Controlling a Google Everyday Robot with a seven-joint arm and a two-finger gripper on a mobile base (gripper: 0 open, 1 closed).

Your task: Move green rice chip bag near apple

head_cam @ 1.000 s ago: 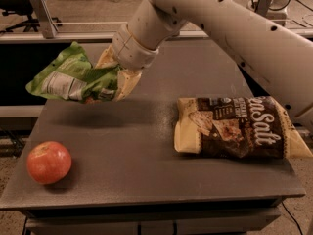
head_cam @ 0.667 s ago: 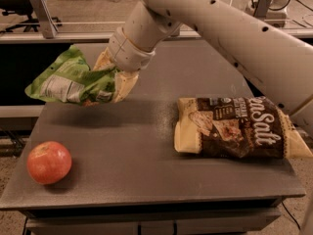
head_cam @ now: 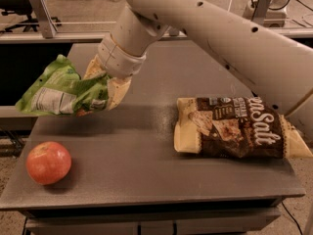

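Note:
The green rice chip bag is bright green with a white label patch. It hangs in the air over the table's left edge. My gripper is shut on the bag's right end, its cream fingers pinching it. The apple is red-orange and sits on the grey table at the front left, below and a little left of the bag. The bag and the apple are apart.
A larger brown and cream "Sea Salt" chip bag lies flat on the table's right side. My white arm reaches in from the upper right. A metal rail and frame stand behind the table.
My gripper has carried the green bag slightly left and down, closer to the apple's side of the table. The apple and the brown bag have not moved.

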